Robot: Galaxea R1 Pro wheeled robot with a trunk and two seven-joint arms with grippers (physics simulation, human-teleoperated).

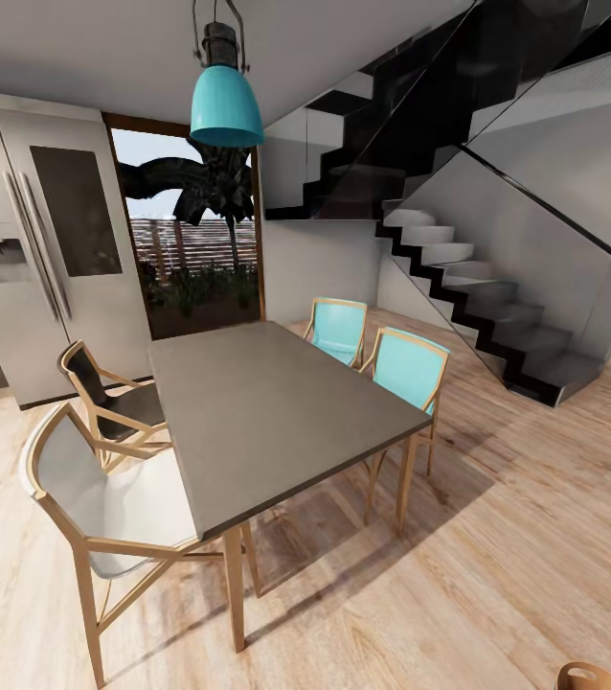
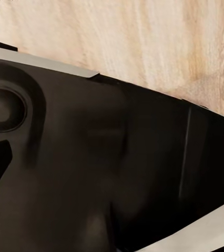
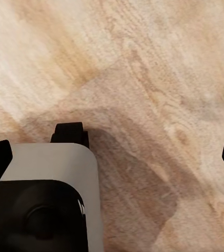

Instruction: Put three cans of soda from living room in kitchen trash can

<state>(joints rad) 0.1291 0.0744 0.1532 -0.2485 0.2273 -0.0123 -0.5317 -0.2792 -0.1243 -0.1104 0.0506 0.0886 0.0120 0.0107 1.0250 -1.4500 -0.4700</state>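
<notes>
Table: matte grey rectangular slab [image 1: 267,412] on slim pale-wood legs, standing mid-room on the floor.
Chairs: two with turquoise backs [image 1: 411,369] along the table's right side; one with a dark seat [image 1: 119,402] and one with a white seat [image 1: 119,498] along the left side, all in curved light-wood frames.
Lamp: glossy turquoise bell shade [image 1: 226,105] on a dark metal fitting, hung above the table.
Fridge: tall brushed-grey double-door unit [image 1: 47,249] with long bar handles and a dispenser recess, against the left wall.
Stairs: black zigzag stringer with pale treads [image 1: 478,287], climbing behind glass panels at right.
Window: tall dark-framed opening [image 1: 195,240] behind the table, with a palm and a slatted fence outside.
Floor: light wood planks [image 1: 497,537] with visible grain, also seen in both wrist views.
Robot body: smooth black shell with grey trim [image 2: 112,173] close under the left wrist camera; a grey-and-black rounded corner [image 3: 49,199] under the right.
Left gripper: cannot tell whether apart or together.
Right gripper: black tips [image 3: 112,157] at opposite edges of the right wrist view, set wide apart, nothing between them.
Cans, bin: location cannot be told here.
</notes>
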